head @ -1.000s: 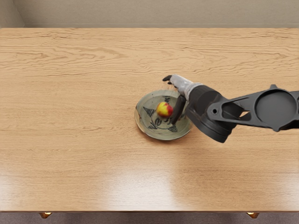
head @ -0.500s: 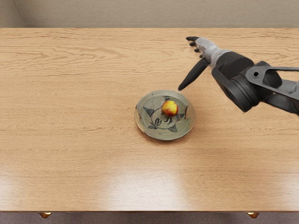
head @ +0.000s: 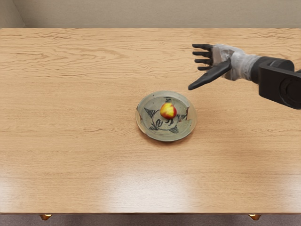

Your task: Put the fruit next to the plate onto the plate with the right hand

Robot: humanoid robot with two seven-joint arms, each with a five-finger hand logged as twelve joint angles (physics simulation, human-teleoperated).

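A yellow and red fruit (head: 168,111) rests on the round patterned plate (head: 152,125) near the middle of the table. My right hand (head: 205,63) hovers above the table behind and to the right of the plate, well apart from the fruit. Its fingers are spread and hold nothing. The right arm comes in from the right edge. No left arm shows.
The wooden table (head: 70,117) stretches wide on every side of the plate. Its front edge runs along the bottom of the view, and a wall stands behind its far edge.
The right hand let go of the fruit over the plate, then rose and drew back to the right. The fruit stayed on the plate, shifting only slightly.
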